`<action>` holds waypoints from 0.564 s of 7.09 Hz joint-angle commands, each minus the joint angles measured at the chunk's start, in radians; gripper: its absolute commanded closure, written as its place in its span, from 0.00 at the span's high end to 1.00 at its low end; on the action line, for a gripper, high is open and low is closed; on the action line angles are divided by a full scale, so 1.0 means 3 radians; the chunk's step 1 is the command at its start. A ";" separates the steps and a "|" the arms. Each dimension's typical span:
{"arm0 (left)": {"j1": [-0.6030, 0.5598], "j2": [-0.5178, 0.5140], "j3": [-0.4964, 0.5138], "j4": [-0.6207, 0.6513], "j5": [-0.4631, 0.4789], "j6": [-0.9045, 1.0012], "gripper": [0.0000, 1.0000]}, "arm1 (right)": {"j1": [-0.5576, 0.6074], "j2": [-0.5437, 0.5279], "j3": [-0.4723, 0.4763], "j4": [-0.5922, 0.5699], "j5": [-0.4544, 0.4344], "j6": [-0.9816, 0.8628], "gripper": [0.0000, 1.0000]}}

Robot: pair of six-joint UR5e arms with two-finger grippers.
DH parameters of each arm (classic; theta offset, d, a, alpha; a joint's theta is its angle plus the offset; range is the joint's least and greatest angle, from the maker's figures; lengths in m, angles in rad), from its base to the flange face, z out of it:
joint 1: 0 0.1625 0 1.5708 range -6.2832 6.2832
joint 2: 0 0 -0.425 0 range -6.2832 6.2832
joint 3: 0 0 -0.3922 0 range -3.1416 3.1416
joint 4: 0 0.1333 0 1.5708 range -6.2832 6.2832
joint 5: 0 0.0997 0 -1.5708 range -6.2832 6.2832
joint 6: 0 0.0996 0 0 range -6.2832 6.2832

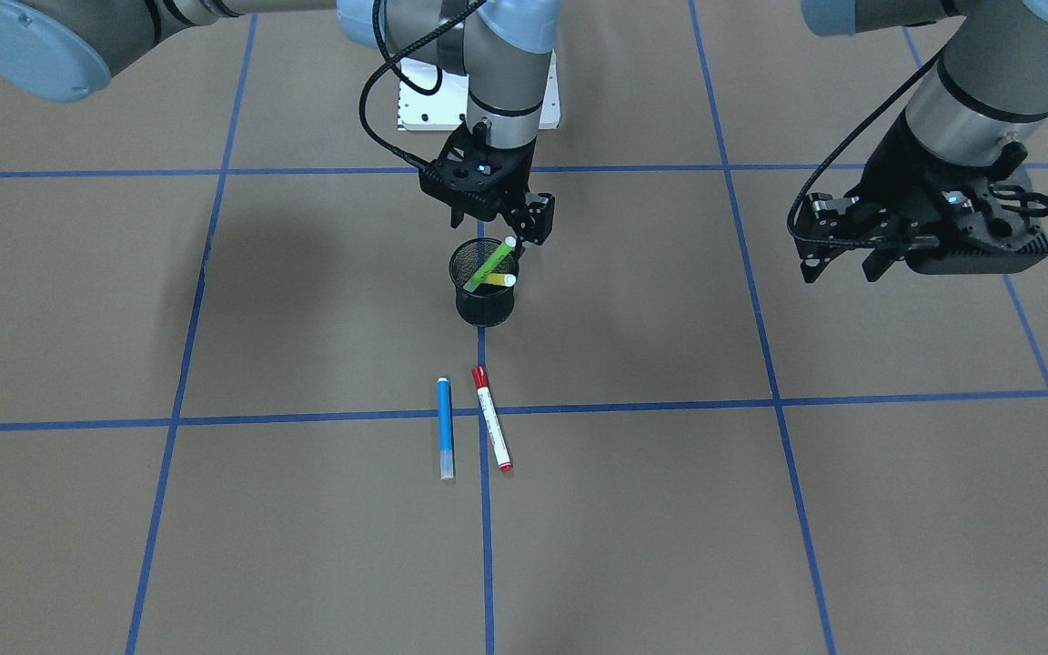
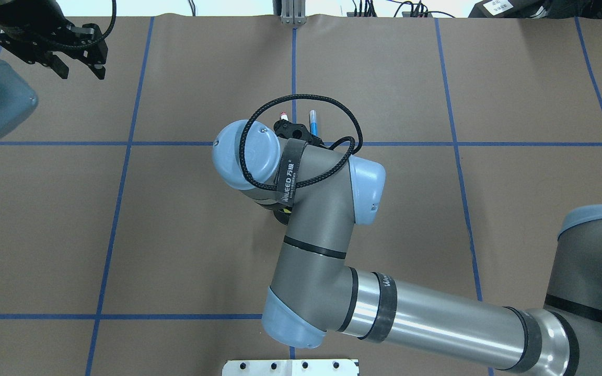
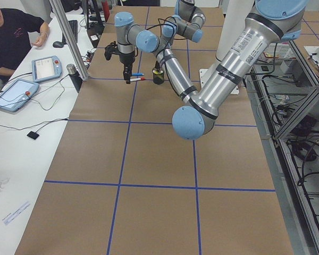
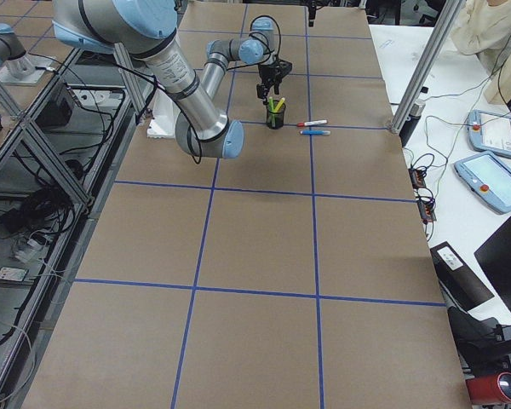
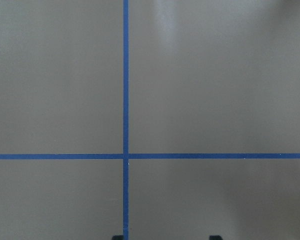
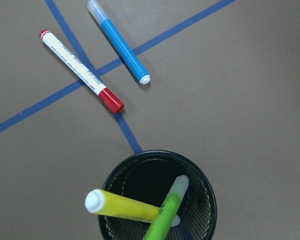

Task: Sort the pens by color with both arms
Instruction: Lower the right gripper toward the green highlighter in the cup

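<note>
A black mesh cup (image 1: 485, 305) stands mid-table with the bright green pen (image 1: 492, 264) and the yellow pen (image 1: 498, 283) leaning inside it. My right gripper (image 1: 497, 227) hovers just above the cup's rim, open and holding nothing. The right wrist view looks down on the cup (image 6: 206, 187), the green pen (image 6: 167, 212) and the yellow pen (image 6: 125, 207). Beyond the cup, the blue pen (image 1: 445, 428) and the red-capped white pen (image 1: 491, 418) lie side by side on the paper. My left gripper (image 1: 842, 270) hangs open and empty far to the side, over bare paper.
Blue tape lines divide the brown paper table (image 1: 215, 509) into squares. A white base plate (image 1: 415, 100) sits behind the cup. In the overhead view my right arm (image 2: 322, 245) hides the cup. A seated person (image 3: 10, 37) and tablets (image 3: 13, 94) are beside the table.
</note>
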 commanded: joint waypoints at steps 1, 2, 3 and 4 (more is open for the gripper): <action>0.0003 0.0006 0.0000 0.0000 0.0000 0.0001 0.65 | -0.0003 0.0150 -0.0194 0.0001 0.0024 0.0014 0.93; 0.0003 0.0006 0.0000 0.0000 0.0000 0.0001 0.65 | 0.0007 0.0150 -0.0194 -0.0004 0.0030 0.0008 0.91; 0.0003 0.0016 0.0000 -0.0005 0.0000 0.0001 0.65 | 0.0007 0.0140 -0.0199 -0.0009 0.0030 0.0003 0.89; 0.0003 0.0021 0.0000 -0.0005 0.0000 0.0001 0.65 | 0.0007 0.0125 -0.0204 -0.0024 0.0030 0.0003 0.83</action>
